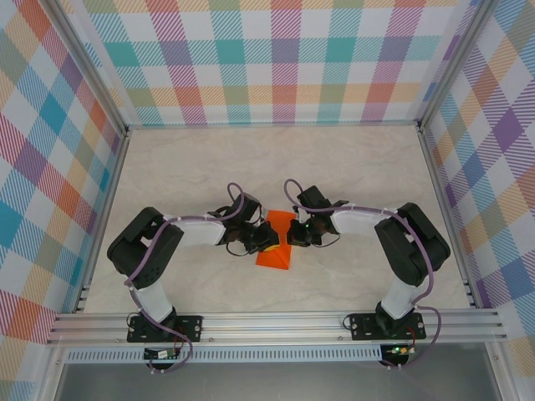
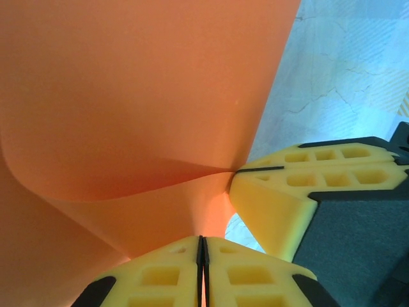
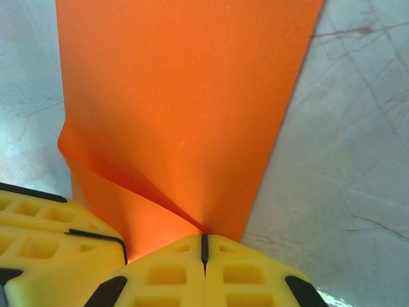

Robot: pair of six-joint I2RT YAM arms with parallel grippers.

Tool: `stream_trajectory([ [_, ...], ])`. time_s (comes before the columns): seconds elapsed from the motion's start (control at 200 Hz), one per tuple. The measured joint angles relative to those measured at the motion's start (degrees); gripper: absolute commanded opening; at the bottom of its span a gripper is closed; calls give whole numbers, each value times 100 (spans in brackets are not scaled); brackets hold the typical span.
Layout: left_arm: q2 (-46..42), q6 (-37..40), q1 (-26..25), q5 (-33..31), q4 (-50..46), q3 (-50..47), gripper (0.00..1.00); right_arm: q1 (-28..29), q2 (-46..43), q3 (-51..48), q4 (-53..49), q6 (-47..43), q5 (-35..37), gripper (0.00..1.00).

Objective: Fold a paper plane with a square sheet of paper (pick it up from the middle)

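The square sheet of paper (image 1: 274,251) is bright orange and lies mid-table between both arms, bent over itself along a soft fold. My left gripper (image 1: 266,239) pinches its left side and my right gripper (image 1: 292,235) its right side, almost touching each other. In the left wrist view my left gripper (image 2: 202,240) is nearly shut on a pinched ridge of the paper (image 2: 140,96), with the right gripper's yellow fingers (image 2: 287,192) close by on the right. In the right wrist view my right gripper (image 3: 204,238) is shut on the paper (image 3: 185,96), with the left fingers (image 3: 45,224) at lower left.
The pale marbled table (image 1: 351,167) is walled by plaid panels (image 1: 284,58) at the back and on both sides. An aluminium rail (image 1: 276,322) with both arm bases runs along the near edge.
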Motion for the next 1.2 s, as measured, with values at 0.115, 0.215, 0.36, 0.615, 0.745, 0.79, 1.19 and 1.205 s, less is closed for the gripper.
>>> stream_trajectory([
  [0.115, 15, 22, 0, -35, -59, 0, 10, 0, 48, 4, -2, 0, -7, 4],
  [0.215, 17, 26, 0, -68, -83, 0, 10, 0, 59, 22, -15, 0, -24, 4],
  [0.36, 22, 63, 0, -83, -85, 0, 10, 0, 70, 42, -33, -2, -22, 4],
  [0.615, 28, 116, 0, -107, -96, 0, 9, 0, 101, 70, -46, -81, -85, 3],
  [0.745, -9, 129, -4, -105, -94, 0, 9, 0, 101, 70, -46, -85, -90, 2],
  [0.79, -57, 129, -4, -103, -87, 0, 9, 0, 101, 70, -44, -85, -92, 2],
  [1.19, -138, 129, -74, -103, -39, 2, 9, 0, 101, 70, -2, -107, -177, 2],
  [1.205, -129, 129, -74, -103, -42, 4, 9, 0, 101, 70, 0, -107, -177, 2],
])
